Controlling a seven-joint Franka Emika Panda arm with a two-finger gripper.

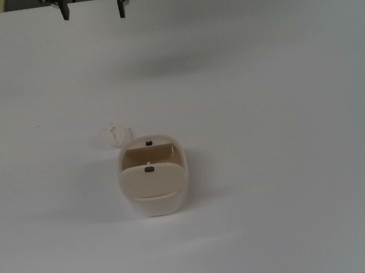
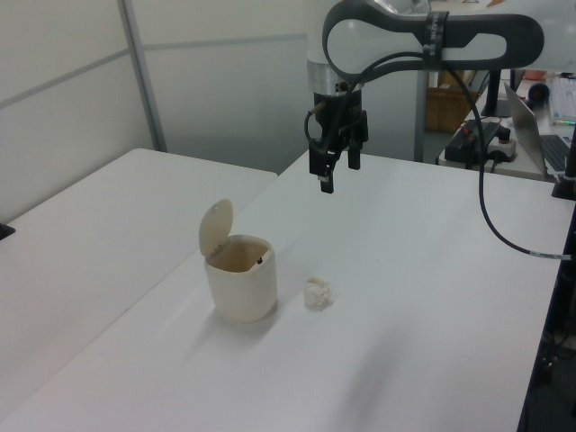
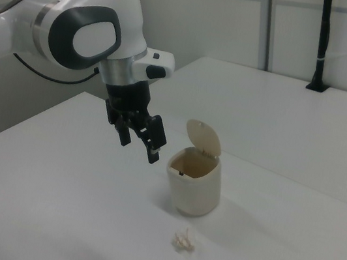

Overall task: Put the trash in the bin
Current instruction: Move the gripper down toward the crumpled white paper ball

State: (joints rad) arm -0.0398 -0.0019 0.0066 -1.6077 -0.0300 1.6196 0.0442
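Hand raised over the table, trash lying beside the bin.
The hand (image 2: 336,171) hangs released, its 2 fingers (image 1: 65,12) spread and grasping nothing. Well below and apart from it, the trash (image 2: 317,292) rests on the table (image 1: 289,129), just beside the bin (image 2: 240,277), whose lid (image 2: 216,227) stands tilted up.

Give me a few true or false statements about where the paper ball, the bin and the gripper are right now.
1. The paper ball lies on the table beside the bin. True.
2. The bin's lid is shut. False: it stands open.
3. The gripper holds the paper ball. False: it is open and empty, up in the air.
4. The bin stands upright. True.
5. The gripper is directly above the bin. False: it is off to one side.
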